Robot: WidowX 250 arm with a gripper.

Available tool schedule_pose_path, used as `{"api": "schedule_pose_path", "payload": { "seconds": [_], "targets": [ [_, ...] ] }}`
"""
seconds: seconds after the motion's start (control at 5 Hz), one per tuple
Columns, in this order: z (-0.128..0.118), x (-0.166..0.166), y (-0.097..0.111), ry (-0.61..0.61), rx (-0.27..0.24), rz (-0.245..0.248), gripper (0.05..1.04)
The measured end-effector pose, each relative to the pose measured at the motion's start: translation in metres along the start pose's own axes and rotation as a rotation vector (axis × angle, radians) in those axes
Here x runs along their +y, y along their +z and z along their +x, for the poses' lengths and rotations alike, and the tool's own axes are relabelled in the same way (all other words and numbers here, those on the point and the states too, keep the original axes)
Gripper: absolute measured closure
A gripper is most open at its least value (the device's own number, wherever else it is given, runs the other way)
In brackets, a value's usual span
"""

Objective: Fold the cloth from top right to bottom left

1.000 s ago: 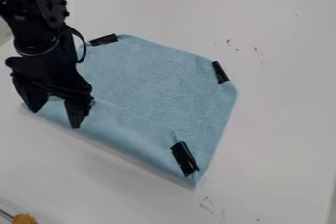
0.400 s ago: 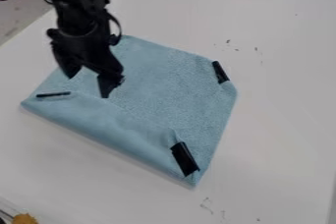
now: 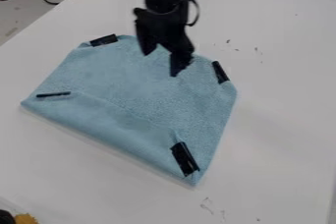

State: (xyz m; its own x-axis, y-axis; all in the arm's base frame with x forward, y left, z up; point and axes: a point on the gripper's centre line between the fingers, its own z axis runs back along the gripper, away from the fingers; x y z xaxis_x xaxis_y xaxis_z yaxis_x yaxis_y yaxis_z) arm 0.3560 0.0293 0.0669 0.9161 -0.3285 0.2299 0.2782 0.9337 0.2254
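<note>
Lying on the smooth white surface, the blue cloth has a long flap folded over nearest, black strips near its corners, and fuzzy texture beyond; over its far part hangs the tool, released, tips apart.

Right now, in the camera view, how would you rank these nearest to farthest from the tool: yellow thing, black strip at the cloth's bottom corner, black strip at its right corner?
1. Right strip: right of the tool.
2. Bottom strip: below the tool.
3. Yellow thing: bottom left, off the cloth.
</note>
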Motion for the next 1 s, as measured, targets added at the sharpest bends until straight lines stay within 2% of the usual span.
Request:
{"api": "schedule_pose_path", "payload": {
  "seconds": [0.2, 0.4, 0.6, 0.8, 1.0],
  "targets": [
    [0.033, -0.026, -0.004, -0.028, 0.015, -0.006, 0.083],
    [0.053, -0.041, -0.017, 0.017, 0.064, -0.024, 0.083],
    [0.059, -0.04, -0.028, 0.109, 0.089, -0.034, 0.083],
    [0.051, -0.025, -0.037, 0.222, 0.119, -0.016, 0.083],
    [0.049, -0.019, -0.056, 0.304, 0.135, -0.017, 0.083]
  ]
}}
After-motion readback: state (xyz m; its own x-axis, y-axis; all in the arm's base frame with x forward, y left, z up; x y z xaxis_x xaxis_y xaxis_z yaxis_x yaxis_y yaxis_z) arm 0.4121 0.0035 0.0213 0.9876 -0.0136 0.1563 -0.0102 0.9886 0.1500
